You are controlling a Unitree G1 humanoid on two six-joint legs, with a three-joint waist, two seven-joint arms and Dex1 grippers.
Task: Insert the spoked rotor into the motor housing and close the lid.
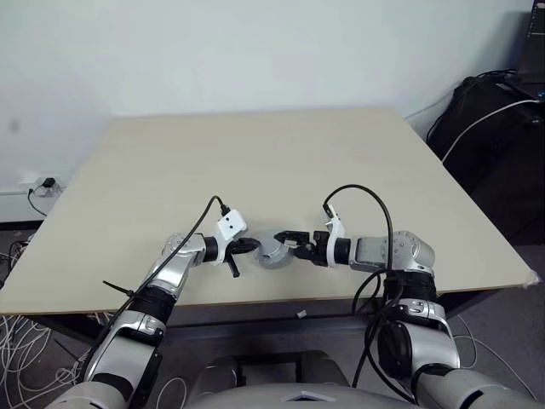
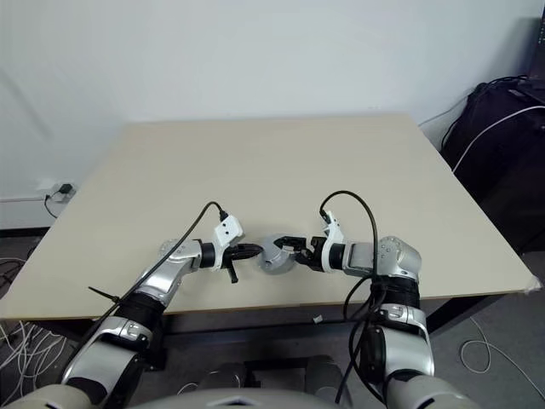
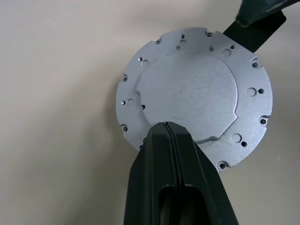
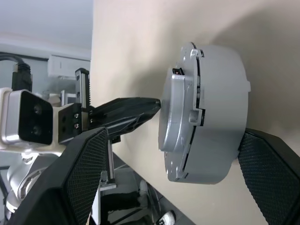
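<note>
With my right gripper (image 1: 294, 242) released and left gripper (image 1: 249, 246) clenched against the lid (image 3: 194, 96) near the table's (image 1: 255, 153) front edge, I feared nudging it askew.

A pale beige surface (image 1: 255, 162) with a plain matte top, set against a white wall (image 1: 255, 51). At the wall's foot on the left, a power strip (image 1: 47, 184) with plugged cables; loose white cables (image 1: 21, 341) lie on the grey floor (image 2: 494, 341). A black bag (image 1: 485, 128) stands at right.
</note>
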